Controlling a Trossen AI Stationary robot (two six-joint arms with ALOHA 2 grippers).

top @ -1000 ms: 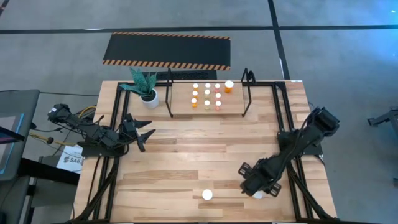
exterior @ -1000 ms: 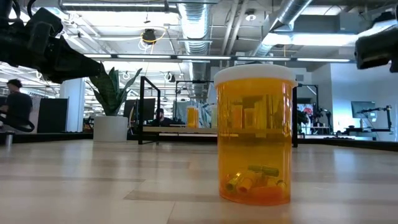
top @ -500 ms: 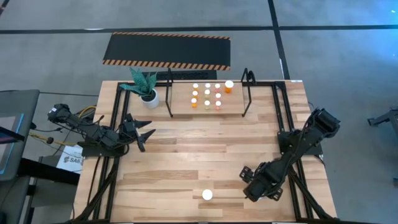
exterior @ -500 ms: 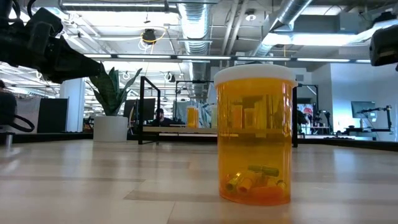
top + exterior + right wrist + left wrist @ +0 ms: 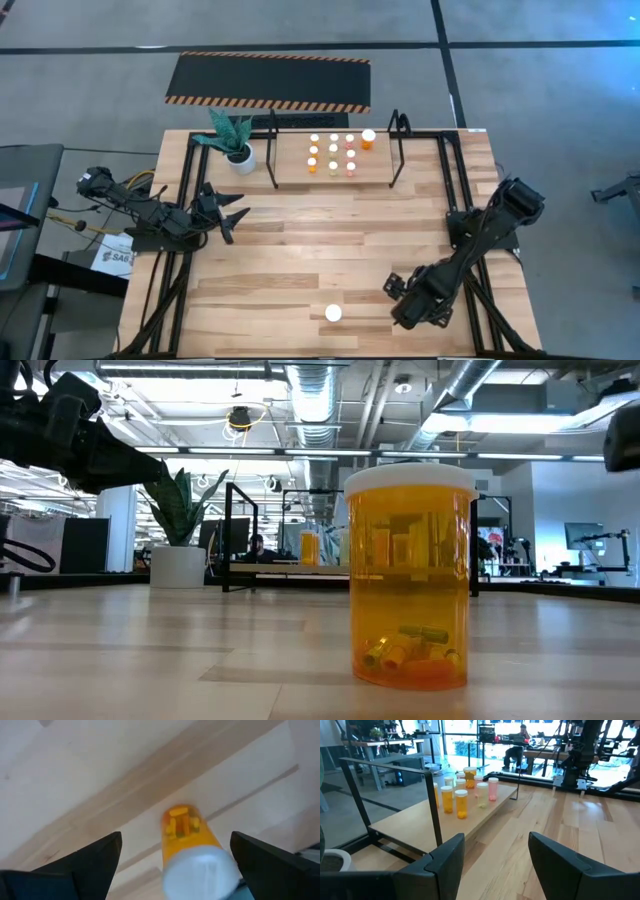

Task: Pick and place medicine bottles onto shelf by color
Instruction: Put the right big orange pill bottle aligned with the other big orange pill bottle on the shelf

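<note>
Your right tool (image 5: 175,857) has just spread wide above an orange bottle (image 5: 192,847) on the worktop (image 5: 300,250); expect a grasp.

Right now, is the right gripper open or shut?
Open. In the right wrist view the right gripper has its fingers spread wide either side of an orange bottle, touching neither side.

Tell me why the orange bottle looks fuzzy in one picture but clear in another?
In the right wrist view the orange white-capped bottle is smeared, its white cap especially, sitting very near the lens between the open right gripper. In the low view an orange pill bottle is sharp, overhead lights bright behind it.
</note>
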